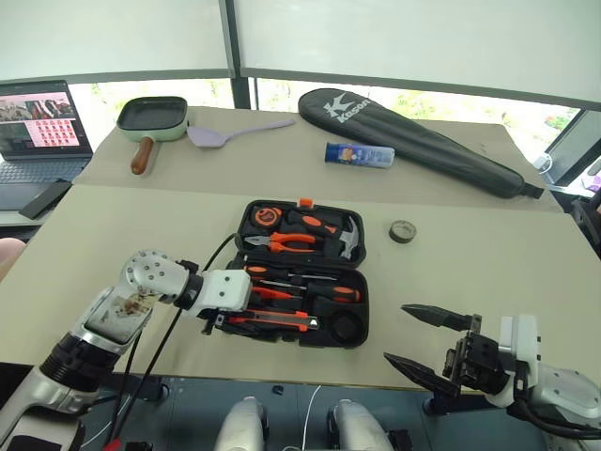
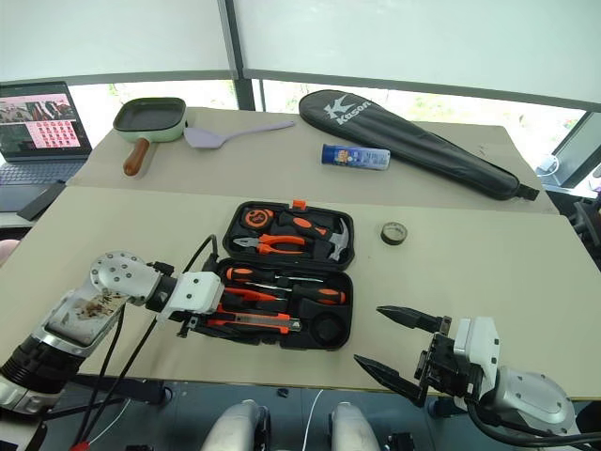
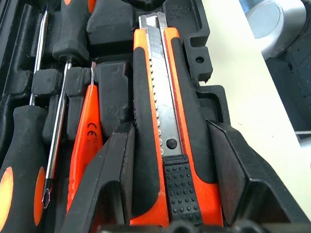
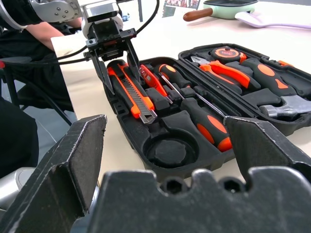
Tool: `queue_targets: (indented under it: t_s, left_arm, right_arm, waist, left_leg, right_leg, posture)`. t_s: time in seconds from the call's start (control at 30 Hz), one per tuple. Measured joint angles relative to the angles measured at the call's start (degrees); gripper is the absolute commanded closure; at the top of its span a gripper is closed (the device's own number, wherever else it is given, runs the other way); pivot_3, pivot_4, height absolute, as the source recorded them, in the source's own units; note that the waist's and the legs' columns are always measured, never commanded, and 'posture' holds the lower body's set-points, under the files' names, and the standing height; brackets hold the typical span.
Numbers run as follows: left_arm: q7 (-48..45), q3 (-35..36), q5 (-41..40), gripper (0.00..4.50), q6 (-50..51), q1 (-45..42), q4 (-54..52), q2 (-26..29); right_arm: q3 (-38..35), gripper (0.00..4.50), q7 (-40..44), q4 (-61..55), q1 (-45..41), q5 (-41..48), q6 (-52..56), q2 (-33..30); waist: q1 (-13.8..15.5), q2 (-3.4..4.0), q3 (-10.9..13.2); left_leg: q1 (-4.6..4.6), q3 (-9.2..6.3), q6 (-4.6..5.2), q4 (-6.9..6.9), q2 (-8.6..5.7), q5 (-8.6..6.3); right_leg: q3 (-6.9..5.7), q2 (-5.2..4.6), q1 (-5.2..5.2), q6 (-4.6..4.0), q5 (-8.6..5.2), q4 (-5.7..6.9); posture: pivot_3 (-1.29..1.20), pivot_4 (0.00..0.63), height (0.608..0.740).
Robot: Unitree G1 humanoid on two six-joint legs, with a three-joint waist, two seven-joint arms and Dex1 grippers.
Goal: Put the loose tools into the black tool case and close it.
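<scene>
On the racket bag [image 1: 413,141], "Kason"

Bright daylight from rear windows, soft shadows, sharp focus

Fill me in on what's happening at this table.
The robot is packing an open black tool case. Its left end effector straddles the utility knife, which lies in its slot at the near edge; whether the fingers press it is unclear. Two screwdrivers and the tester pen already sit in their slots. The round recess is empty, and the small tape roll lies on the table to the case's right. The right end effector hangs open, holding nothing.
</scene>
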Motion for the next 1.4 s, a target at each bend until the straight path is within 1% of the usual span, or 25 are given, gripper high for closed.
queue_targets:
  t_s: [0.03, 0.07, 0.17, 0.2, 0.33, 0.43, 0.5, 0.53, 0.6, 0.67, 0.83, 0.87, 1.07, 1.33, 1.4]
  left_arm:
    - [0.01, -0.07, -0.01, 1.74, 0.51, -0.07, -0.02, -0.04]
    - [0.07, -0.07, 0.02, 1.58, 0.97, -0.11, -0.05, -0.07]
    - [0.85, 0.73, 0.1, 0.44, 1.0, 0.01, 0.02, -0.55]
    - [1.07, 1.02, -0.1, 0.13, 1.05, 0.17, 0.12, -0.96]
    - [1.9, 3.03, -5.57, 0.13, 2.21, 1.52, 0.78, -6.0]
    - [2.15, 6.48, -9.87, 0.13, 2.26, 1.62, 1.03, -7.54]
    - [2.49, 9.68, -13.06, 0.64, 2.29, 1.65, 1.34, -8.45]
    - [2.41, 10.22, -14.03, 0.77, 2.35, 1.75, 1.63, -8.59]
    - [1.36, 10.93, -15.17, 1.41, 2.23, 3.01, 2.72, -8.5]
    - [0.1, 10.5, -14.8, 2.17, 1.23, 5.07, 4.62, -7.96]
    - [-0.35, 8.27, -11.45, 3.91, -1.95, 7.06, 7.35, -7.99]
    - [-0.16, 7.56, -10.69, 4.19, -2.18, 7.26, 7.74, -8.06]
    - [1.03, 5.14, -6.71, 4.19, -5.56, 7.2, 7.78, -8.64]
    - [2.86, 1.76, -3.01, 4.19, -5.07, 5.25, 7.92, -9.09]
    - [3.99, 1.24, -2.63, 4.19, -3.48, 4.73, 7.44, -9.13]
  right_arm:
    - [0.0, 0.0, -0.01, 0.0, -0.02, -0.05, 0.0, 0.0]
    - [0.0, 0.0, -0.03, 0.0, -0.11, -0.09, 0.0, 0.0]
    - [-0.01, 0.0, -0.08, 0.01, -0.92, -0.11, -0.19, 0.51]
    - [-0.01, 0.0, -0.1, 0.01, -1.26, -0.11, -0.23, 0.67]
    - [0.78, 0.0, -0.11, 0.42, -3.5, -0.69, -0.55, 0.98]
    - [1.6, 0.0, -0.09, 1.11, -3.95, -1.24, -0.59, 1.14]
    - [1.76, 0.0, -0.07, 1.9, -4.51, -1.33, -0.62, 1.25]
    - [1.84, 0.0, -0.07, 2.08, -4.9, -1.37, -0.66, 1.32]
    - [1.97, 0.0, -0.15, 2.24, -5.66, -1.56, -0.97, 1.73]
    - [2.0, 0.0, -0.24, 2.54, -5.82, -1.77, -1.27, 2.2]
    - [2.03, 0.0, -0.94, 3.17, -5.98, -2.42, -1.42, 2.78]
    - [2.03, 0.0, -1.19, 3.18, -6.02, -2.49, -1.48, 2.91]
    - [2.11, 0.0, -2.17, 3.2, -5.79, -3.46, -1.59, 3.3]
    - [2.17, 0.0, -2.87, 3.2, -6.12, -3.5, -1.59, 3.43]
    - [2.17, 0.0, -3.12, 3.2, -6.29, -3.53, -1.59, 3.43]
  waist:
    - [0.02, 0.0, 0.0]
    - [0.01, 0.01, -0.01]
    - [-0.24, 0.06, -0.03]
    - [-0.36, 0.09, -0.04]
    - [-0.38, 0.08, 0.0]
    - [-0.35, 0.08, 0.0]
    - [-0.32, 0.09, 0.0]
    - [-0.31, 0.09, 0.0]
    - [-0.32, 0.1, 0.0]
    - [-0.48, 0.11, 0.0]
    - [-0.1, 0.12, 0.0]
    - [-0.02, 0.11, 0.0]
    - [0.1, 0.26, -0.08]
    - [0.15, 0.52, -0.27]
    - [0.11, 0.6, -0.36]
  left_leg:
    - [0.02, 0.0, 0.0, 0.0, 0.0, 0.0]
    - [0.06, 0.0, 0.0, 0.0, 0.0, 0.0]
    - [0.08, -0.01, 0.01, -0.02, 0.02, -0.01]
    - [0.07, -0.01, 0.02, -0.02, 0.02, -0.02]
    - [-0.07, -0.04, 0.03, 0.03, 0.02, -0.02]
    - [-0.07, -0.06, 0.03, 0.05, 0.02, -0.02]
    - [-0.06, -0.06, 0.03, 0.06, 0.01, -0.02]
    - [-0.05, -0.06, 0.03, 0.07, 0.01, -0.02]
    - [-0.03, -0.05, 0.03, 0.06, 0.01, -0.02]
    - [-0.03, -0.05, 0.03, 0.04, 0.02, -0.02]
    - [-0.03, -0.03, 0.03, 0.08, -0.01, -0.02]
    - [-0.03, -0.02, 0.03, 0.08, -0.01, -0.02]
    - [0.22, -0.03, 0.03, 0.08, -0.02, -0.02]
    - [0.62, -0.04, 0.03, 0.07, -0.02, -0.03]
    - [0.63, -0.03, 0.03, 0.07, -0.02, -0.03]
  right_leg:
    - [0.0, 0.0, 0.02, 0.0, 0.0, 0.0]
    - [0.0, 0.01, 0.04, 0.0, 0.0, 0.0]
    - [0.0, 0.03, 0.04, 0.0, -0.01, 0.0]
    - [0.0, 0.02, 0.03, -0.01, -0.01, 0.0]
    - [-0.01, 0.02, -0.06, 0.01, -0.01, 0.02]
    - [-0.02, 0.02, -0.05, 0.01, -0.01, 0.04]
    - [-0.02, 0.01, -0.04, 0.01, -0.01, 0.04]
    - [-0.02, 0.01, -0.03, 0.01, -0.01, 0.04]
    - [-0.02, 0.02, -0.03, 0.01, -0.01, 0.04]
    - [-0.02, 0.04, -0.05, 0.01, -0.01, 0.04]
    - [-0.02, -0.01, -0.01, 0.02, 0.0, 0.04]
    - [-0.02, -0.01, -0.01, 0.02, 0.0, 0.04]
    - [-0.03, -0.02, 0.28, 0.03, 0.0, -0.01]
    - [-0.05, -0.04, 0.73, 0.06, -0.03, -0.07]
    - [-0.04, -0.05, 0.73, 0.06, -0.04, -0.07]
  posture:
    - [0.0, 0.15, 0.74]
    - [0.0, 0.15, 0.74]
    - [0.0, 0.15, 0.74]
    - [0.0, 0.15, 0.74]
    - [0.0, 0.15, 0.74]
    - [0.0, 0.15, 0.74]
    - [0.0, 0.15, 0.74]
    - [0.0, 0.15, 0.74]
    - [0.0, 0.15, 0.74]
    - [0.0, 0.15, 0.74]
    - [0.0, 0.15, 0.74]
    - [0.0, 0.15, 0.74]
    - [0.0, 0.15, 0.74]
    - [0.0, 0.15, 0.74]
    - [0.0, 0.15, 0.74]
